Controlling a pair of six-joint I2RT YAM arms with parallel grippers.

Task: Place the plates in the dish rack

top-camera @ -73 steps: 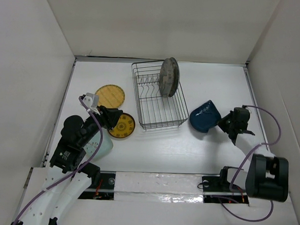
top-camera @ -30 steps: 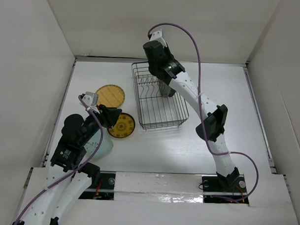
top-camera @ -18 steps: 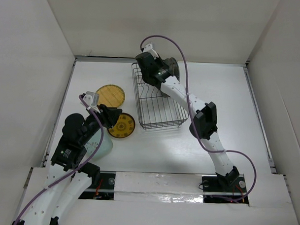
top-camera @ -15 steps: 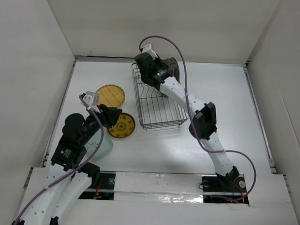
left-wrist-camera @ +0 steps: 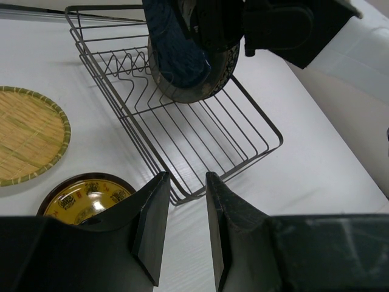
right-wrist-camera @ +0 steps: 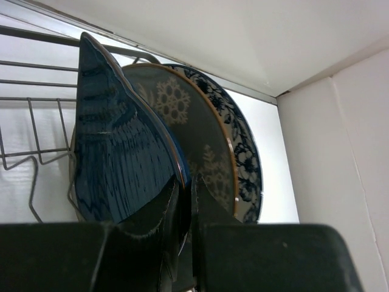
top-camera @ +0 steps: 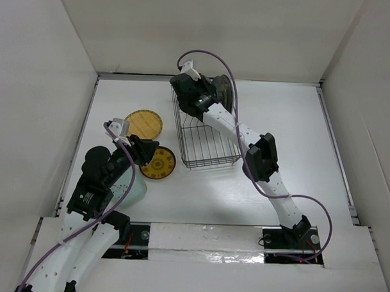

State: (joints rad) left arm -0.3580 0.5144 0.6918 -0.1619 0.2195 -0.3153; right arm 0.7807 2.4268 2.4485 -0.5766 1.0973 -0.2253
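Note:
The dish rack [top-camera: 208,137] stands at mid-table. My right gripper [right-wrist-camera: 185,185] is shut on the rim of the navy leaf-shaped plate [right-wrist-camera: 118,140], holding it upright at the rack's far end. The plate is right against the grey plate with white motifs [right-wrist-camera: 203,143], with the white-blue floral plate [right-wrist-camera: 246,164] behind. From above, the right gripper [top-camera: 195,95] hides the navy plate. My left gripper [left-wrist-camera: 184,182] is open and empty, above the table beside the yellow mandala plate. The yellow-tan plate [top-camera: 143,124] lies left of the rack. The mint plate [top-camera: 132,187] is mostly under my left arm.
The left wrist view shows the rack [left-wrist-camera: 200,140] with upright tines, the navy plate [left-wrist-camera: 176,48] at its far end, the yellow-tan plate [left-wrist-camera: 27,143] and the mandala plate [left-wrist-camera: 85,194]. White walls enclose the table on three sides.
My right arm carried the navy plate from the table right of the rack up to the rack's far end, then shifted slightly left. My left arm has not moved.

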